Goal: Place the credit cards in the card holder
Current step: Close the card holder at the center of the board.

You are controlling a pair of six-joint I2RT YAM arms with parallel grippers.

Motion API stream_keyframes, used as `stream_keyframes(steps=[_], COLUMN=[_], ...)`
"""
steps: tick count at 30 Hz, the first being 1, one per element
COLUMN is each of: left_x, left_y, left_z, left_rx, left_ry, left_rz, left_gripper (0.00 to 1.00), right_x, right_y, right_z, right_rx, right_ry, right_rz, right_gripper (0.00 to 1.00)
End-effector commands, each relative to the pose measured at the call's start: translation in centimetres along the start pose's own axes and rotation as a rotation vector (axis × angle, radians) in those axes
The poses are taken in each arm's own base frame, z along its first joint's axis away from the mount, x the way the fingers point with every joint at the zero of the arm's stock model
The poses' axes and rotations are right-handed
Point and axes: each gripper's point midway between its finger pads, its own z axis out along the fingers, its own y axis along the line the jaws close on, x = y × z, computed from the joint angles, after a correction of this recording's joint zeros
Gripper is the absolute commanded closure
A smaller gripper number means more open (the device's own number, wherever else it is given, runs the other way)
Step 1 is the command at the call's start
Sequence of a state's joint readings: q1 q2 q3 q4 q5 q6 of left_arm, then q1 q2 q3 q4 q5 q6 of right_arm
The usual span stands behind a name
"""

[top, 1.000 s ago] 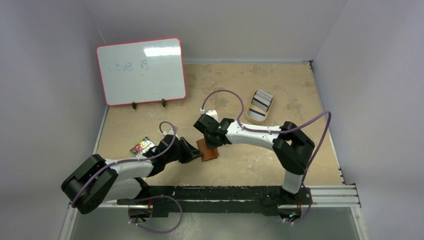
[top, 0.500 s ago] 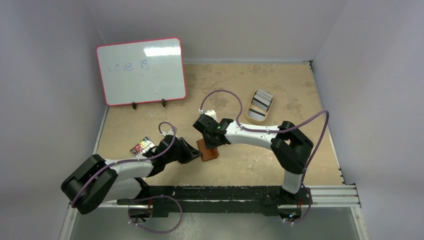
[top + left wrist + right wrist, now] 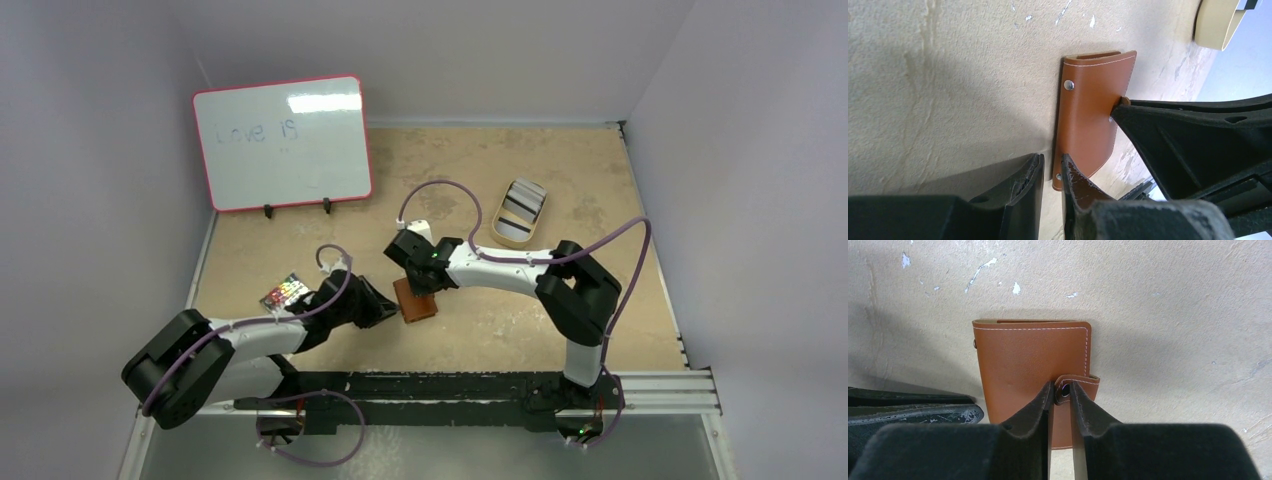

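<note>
closed brown card holder (image 3: 418, 303) flat, credit cards (image 3: 522, 205) well apart

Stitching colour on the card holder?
White, on the brown card holder; clearest in right wrist view.

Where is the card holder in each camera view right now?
Top external: card holder near picture centre, slightly low.
Left wrist: card holder mid-frame, long side running up the picture.
Right wrist: card holder mid-frame, just above the fingers.
Shared landmark: the right gripper, closed on the snap tab, shows in all three.
</note>
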State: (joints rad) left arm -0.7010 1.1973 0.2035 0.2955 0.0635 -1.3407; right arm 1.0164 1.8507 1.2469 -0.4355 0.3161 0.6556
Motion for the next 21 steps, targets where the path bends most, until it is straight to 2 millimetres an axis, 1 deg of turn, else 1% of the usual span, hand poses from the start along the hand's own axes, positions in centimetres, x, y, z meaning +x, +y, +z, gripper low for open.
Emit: stream_keyframes(steps=[1, 7, 13, 21], left_x=[-1.1, -1.2, -1.4, -1.6], left_y=[-2.0, -1.8, -1.8, -1.5], left_z=[0.3, 0.5, 0.9, 1.3], left_rx=[0.035, 0.027, 0.013, -0.009], left_ry=[-0.034, -0.036, -0.036, -0.039], left_rz=[0.038, 0.047, 0.063, 0.075], left_gripper=[0.82, 0.82, 0.82, 0.82], right_x=[-1.0, -1.1, -0.8, -0.3], right_y=[0.6, 1.3, 1.4, 1.6], right_z=[-1.0, -1.8, -1.8, -2.0], right_rx=[-0.019, -0.058, -0.07, -0.086], right_ry=[-0.031, -0.042, -0.037, -0.026], right_rz=[0.001, 0.001, 0.002, -0.006], right_gripper=[0.8, 0.84, 0.91, 0.9])
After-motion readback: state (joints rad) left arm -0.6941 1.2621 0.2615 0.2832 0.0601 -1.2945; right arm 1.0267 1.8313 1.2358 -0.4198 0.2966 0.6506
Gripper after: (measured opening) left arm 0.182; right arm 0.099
